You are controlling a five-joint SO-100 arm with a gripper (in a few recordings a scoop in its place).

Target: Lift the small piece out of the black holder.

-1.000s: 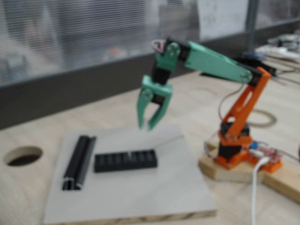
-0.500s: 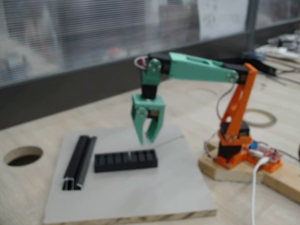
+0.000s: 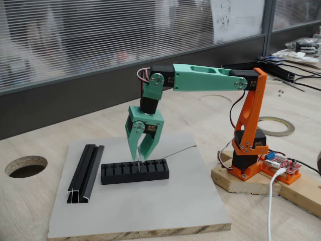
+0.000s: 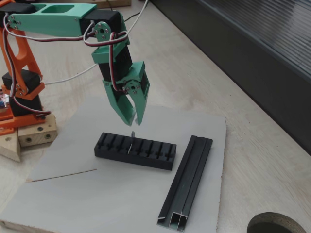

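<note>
Where the gripper [image 3: 138, 159] hung high and off to the right of the holder [image 3: 134, 171] a second ago, it now points down at a slight tilt over the holder's middle, having swung left and dropped in two quick stages. In both fixed views its green jaws stand a little apart, tips down, with nothing held between them. In one fixed view the tips seem to reach the top of the piece [image 3: 137, 165]; in the other, the gripper [image 4: 133, 122] clearly stops short, with a gap of grey board [image 4: 87, 204] showing between the tips and the piece [image 4: 130, 141].

That piece stands upright in a slot near the middle of the holder [image 4: 135, 151], poking up above the black top, untouched. The holder itself lies where it lay before, with the rail [image 3: 86, 172] beside it (also unmoved).

So the approach is nearly done, and the grasp is not yet made. Judging by the line-up, what remains is a short, careful descent so the jaws straddle the sliver, then a squeeze and a straight lift. A thing so thin could easily be pushed aside or slip.
</note>
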